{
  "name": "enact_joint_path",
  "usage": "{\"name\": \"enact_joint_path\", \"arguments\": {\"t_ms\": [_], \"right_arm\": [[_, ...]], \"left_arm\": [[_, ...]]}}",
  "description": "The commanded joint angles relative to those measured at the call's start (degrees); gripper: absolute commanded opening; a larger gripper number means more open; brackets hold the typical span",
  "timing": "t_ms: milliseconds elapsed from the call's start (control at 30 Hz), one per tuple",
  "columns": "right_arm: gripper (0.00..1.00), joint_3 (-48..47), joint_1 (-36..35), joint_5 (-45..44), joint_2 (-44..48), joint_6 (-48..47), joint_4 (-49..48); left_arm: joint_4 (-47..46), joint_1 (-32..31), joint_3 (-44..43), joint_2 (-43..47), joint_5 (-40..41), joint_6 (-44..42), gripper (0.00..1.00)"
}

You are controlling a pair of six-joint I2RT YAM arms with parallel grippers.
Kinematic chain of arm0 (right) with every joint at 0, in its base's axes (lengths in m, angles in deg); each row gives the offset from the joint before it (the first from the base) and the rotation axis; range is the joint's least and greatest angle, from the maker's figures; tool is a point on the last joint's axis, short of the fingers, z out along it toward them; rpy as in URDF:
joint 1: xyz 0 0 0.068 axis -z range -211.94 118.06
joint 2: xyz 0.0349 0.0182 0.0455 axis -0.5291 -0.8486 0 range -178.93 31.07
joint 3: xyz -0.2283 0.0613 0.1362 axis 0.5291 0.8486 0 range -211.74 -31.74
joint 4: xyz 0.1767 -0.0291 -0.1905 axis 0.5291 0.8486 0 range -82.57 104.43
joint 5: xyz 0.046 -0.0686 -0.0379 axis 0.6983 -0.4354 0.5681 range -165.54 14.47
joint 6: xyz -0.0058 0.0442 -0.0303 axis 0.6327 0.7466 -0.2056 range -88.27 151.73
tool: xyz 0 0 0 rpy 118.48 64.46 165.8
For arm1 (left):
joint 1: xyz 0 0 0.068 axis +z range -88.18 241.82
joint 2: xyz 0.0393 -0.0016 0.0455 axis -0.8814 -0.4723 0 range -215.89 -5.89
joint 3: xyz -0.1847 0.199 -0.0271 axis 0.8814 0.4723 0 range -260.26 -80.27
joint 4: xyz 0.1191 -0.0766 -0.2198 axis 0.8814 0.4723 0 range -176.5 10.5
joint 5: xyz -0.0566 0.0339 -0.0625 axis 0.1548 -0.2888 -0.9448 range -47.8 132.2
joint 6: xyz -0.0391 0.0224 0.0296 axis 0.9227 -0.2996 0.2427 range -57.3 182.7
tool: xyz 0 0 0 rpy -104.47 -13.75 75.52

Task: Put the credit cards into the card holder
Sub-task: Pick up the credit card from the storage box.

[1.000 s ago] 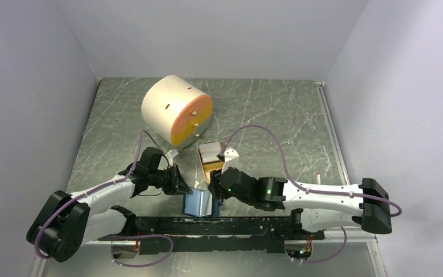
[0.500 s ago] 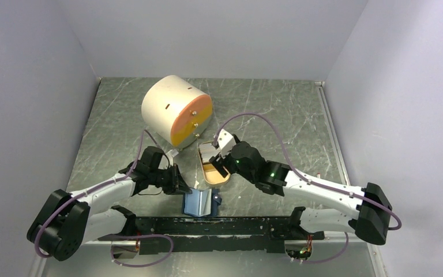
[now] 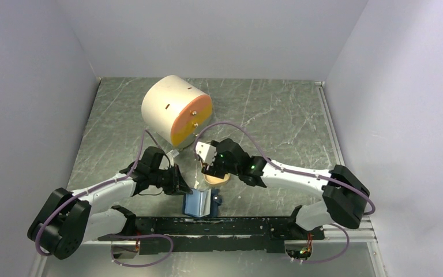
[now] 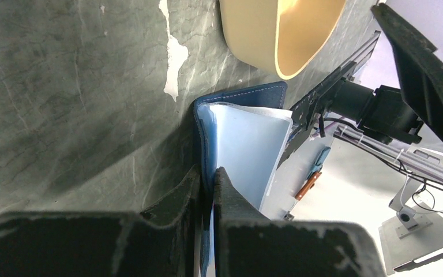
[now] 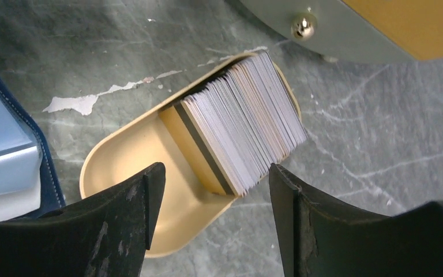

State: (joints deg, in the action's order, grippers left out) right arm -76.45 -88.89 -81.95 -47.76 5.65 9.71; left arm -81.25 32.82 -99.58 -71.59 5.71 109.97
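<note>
At the table's (image 3: 265, 109) near edge, about 6 o'clock, the dark blue card holder (image 3: 199, 203) stands half-open on its edge, just where it stood a second ago. The left gripper (image 3: 181, 183), reaching in from 9 o'clock, has not moved. Its jaws are clamped tight on the card holder's (image 4: 236, 144) blue cover, with the pale inner leaves fanned out beyond the left gripper (image 4: 207, 173).

The right gripper (image 3: 209, 166) has changed. A second ago it sat against the card holder's 3 o'clock side. Now it has swung up to 12 o'clock of the holder and hangs over the tan dish (image 3: 216, 180).

From the wrist, the right gripper (image 5: 214, 170) stands wide open and empty. Its jaws are spread either side of the credit cards (image 5: 248, 124), a whitish stack leaning on edge in the far end of the tan dish (image 5: 121, 167).

Farther off, at 11 o'clock, the cream cylinder (image 3: 170, 107) lies unmoved.
</note>
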Motion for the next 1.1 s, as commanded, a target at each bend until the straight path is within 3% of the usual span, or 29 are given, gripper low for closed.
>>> {"name": "enact_joint_path", "arguments": {"t_ms": [0, 400, 733, 833, 900, 1067], "right_arm": [[0.70, -2.57, 0.51, 3.16, -4.17, -7.20, -3.96], [0.68, -3.08, 0.39, -3.13, -11.32, -13.27, -6.88], [0.64, -0.08, 0.60, -5.41, -11.59, -14.55, -12.15], [0.66, -0.57, 0.61, -1.66, -10.60, -14.34, -9.11], [0.73, -0.63, 0.59, 0.98, -9.85, -14.30, -7.44], [0.77, -1.39, 0.54, -0.20, -11.50, -15.33, -6.45]], "left_arm": [[-1.38, -0.45, 0.11, 0.49, -1.95, 0.22, 0.09], [-1.90, -0.46, 0.69, 0.65, -2.28, 0.37, 0.09], [-2.37, -0.47, 1.17, 0.71, -2.11, 0.60, 0.09], [-1.60, -0.45, 0.70, 0.65, -1.94, 0.14, 0.09], [-1.37, -0.45, 0.44, 0.65, -1.83, 0.11, 0.09], [-1.87, -0.49, 0.30, -0.04, -2.16, 0.29, 0.09]]}}
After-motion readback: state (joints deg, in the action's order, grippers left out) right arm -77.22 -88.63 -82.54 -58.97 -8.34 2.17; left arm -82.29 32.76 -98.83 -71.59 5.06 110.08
